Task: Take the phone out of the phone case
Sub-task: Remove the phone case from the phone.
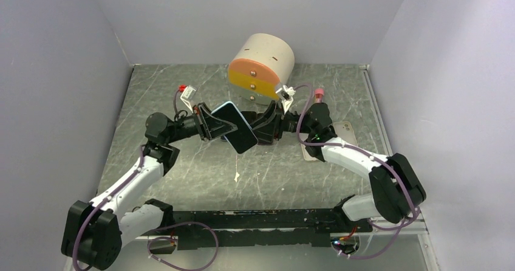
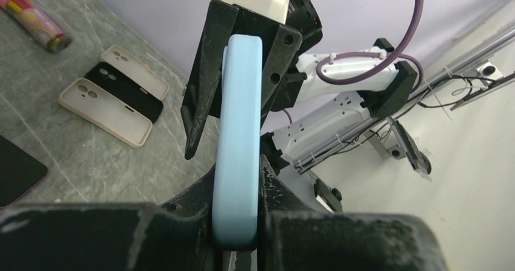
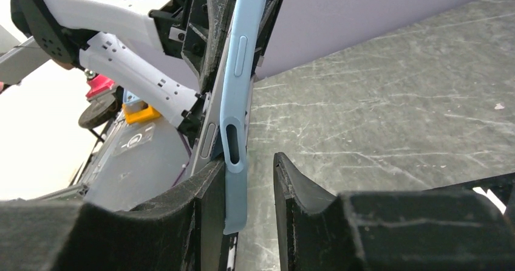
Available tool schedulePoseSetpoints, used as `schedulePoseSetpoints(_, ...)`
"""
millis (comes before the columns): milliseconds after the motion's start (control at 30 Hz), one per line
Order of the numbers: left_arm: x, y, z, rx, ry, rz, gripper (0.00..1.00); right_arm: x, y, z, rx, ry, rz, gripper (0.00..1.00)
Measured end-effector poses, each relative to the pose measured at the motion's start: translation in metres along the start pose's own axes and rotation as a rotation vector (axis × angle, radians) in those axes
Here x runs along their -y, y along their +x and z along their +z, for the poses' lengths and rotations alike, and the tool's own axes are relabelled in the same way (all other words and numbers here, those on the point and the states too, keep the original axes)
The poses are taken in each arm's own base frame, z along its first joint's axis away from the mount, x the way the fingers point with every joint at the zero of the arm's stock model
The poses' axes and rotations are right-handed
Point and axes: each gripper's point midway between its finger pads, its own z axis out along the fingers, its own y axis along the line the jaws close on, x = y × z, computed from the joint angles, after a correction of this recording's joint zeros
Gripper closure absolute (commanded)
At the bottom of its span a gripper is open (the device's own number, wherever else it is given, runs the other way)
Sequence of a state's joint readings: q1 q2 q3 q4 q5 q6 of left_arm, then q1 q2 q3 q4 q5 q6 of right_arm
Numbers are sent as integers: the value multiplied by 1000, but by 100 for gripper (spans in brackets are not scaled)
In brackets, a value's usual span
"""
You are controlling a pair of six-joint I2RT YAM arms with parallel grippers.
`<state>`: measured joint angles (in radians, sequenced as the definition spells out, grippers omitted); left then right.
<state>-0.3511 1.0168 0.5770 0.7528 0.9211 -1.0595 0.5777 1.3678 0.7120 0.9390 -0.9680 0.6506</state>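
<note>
Finding: you hold the light-blue phone case (image 2: 238, 137) in the air over the middle of the table (image 1: 182, 95). The phone (image 1: 242, 136) is partly out of it, dark face upward. Your left fingers (image 2: 291, 234) are narrow, clamped on the case's left end. Your right fingers (image 3: 203, 210) straddle its right end, partly spread: one touches the case, the other stands apart. Three spare cases (image 2: 115, 95) lie on the table's right side.
</note>
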Motion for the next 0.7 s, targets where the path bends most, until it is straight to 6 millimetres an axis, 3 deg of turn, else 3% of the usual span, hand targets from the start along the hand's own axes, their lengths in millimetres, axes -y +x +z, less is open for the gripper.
schedulePoseSetpoints(133, -4, 5, 2, -35, 11, -15, 97, 1, 6, 0, -25, -10, 18, 69)
schedulePoseSetpoints(300, -19, 10, 1, -55, -49, -57, 96, 6, 17, 1, -50, -12, 72, 83)
schedulePoseSetpoints(433, -34, 14, 1, -76, -130, -79, 81, 16, 26, -1, -51, 27, 126, 99)
schedulePoseSetpoints(567, -48, 22, 0, -96, -202, -105, 63, 23, 40, -4, -50, 73, 179, 100)
schedulePoseSetpoints(700, -75, 36, -5, -119, -309, -175, 46, 31, 52, -8, -42, 117, 223, 100)
